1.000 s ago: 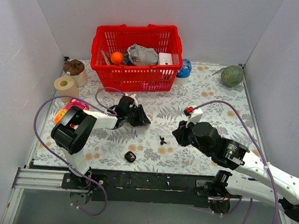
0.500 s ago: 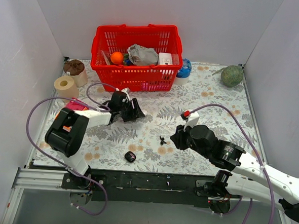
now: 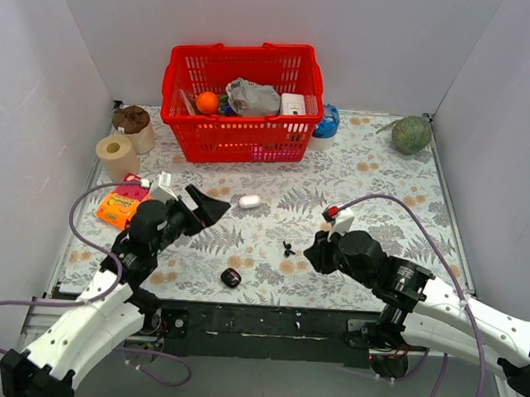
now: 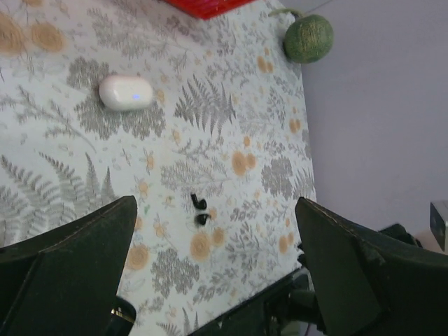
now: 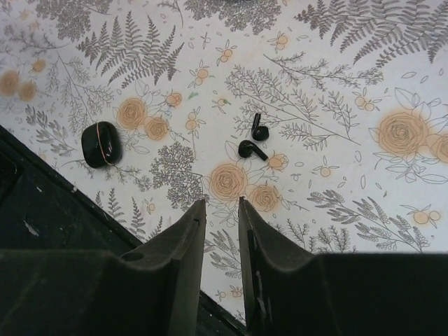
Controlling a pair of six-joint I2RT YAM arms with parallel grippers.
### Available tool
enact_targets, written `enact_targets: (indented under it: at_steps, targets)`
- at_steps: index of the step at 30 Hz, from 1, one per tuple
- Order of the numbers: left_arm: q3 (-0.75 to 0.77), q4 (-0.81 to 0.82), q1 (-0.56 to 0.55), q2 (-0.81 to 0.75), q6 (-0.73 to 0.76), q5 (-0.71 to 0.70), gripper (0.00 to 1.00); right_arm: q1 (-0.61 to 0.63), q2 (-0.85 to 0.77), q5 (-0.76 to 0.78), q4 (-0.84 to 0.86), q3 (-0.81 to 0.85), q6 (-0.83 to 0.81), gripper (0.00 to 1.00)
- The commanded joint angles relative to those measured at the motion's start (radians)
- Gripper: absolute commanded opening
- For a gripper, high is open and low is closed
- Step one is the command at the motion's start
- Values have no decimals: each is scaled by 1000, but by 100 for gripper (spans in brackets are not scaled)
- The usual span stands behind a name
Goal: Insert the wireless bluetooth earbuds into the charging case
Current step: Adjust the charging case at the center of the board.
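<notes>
Two tiny black earbuds (image 3: 287, 248) lie side by side on the floral cloth, also seen in the left wrist view (image 4: 199, 210) and in the right wrist view (image 5: 252, 138). The black charging case (image 3: 231, 278) rests shut near the table's front edge, left of the earbuds (image 5: 99, 144). My left gripper (image 3: 209, 206) hovers at the left, jaws wide open and empty (image 4: 215, 206). My right gripper (image 3: 314, 248) sits just right of the earbuds. Its fingers stand a narrow gap apart with nothing between them (image 5: 220, 203), the earbuds a little beyond the tips.
A white pill-shaped case (image 3: 249, 201) lies on the cloth ahead of the left gripper (image 4: 126, 92). A red basket (image 3: 242, 130) of items stands at the back. A green ball (image 3: 411, 134) sits back right, paper rolls (image 3: 117, 151) and an orange packet (image 3: 118, 209) at the left.
My left gripper has opened wide and drawn back to the left and up, leaving the white case on the cloth. The right arm has moved lower.
</notes>
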Motion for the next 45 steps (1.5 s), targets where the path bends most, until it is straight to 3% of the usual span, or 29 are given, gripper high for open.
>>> enact_targets:
  at_steps: [1, 4, 13, 17, 24, 26, 27, 29, 35, 45]
  targets:
    - [-49, -291, -116, -154, -112, -68, 98, -2, 39, -88, 87, -20, 5, 32]
    - [-46, -324, -251, -161, -146, -141, 98, -1, 75, -142, 116, -37, 14, 31]
    - [253, -589, -717, 409, -180, -486, 98, 2, 52, -177, 88, -37, -10, 31]
    - [269, -589, -835, 445, -144, -586, 98, 2, 7, -160, 59, -44, -9, 31]
    - [249, -629, -828, 330, -80, -592, 98, 2, -13, -154, 33, -49, -24, 31]
    - [229, -597, -793, 321, -12, -542, 98, 2, -2, -140, 21, -28, -36, 31]
    - [218, -583, -710, 325, 9, -495, 98, 2, 1, -139, 9, -20, -44, 31]
    - [198, -540, -623, 348, 70, -372, 98, 2, 10, -140, 10, 0, -59, 31]
    - [235, -509, -529, 532, 167, -275, 95, 2, 11, -136, -18, 48, -81, 31]
    - [224, -433, -524, 628, 245, -148, 92, 2, -37, -160, -2, -3, -53, 31]
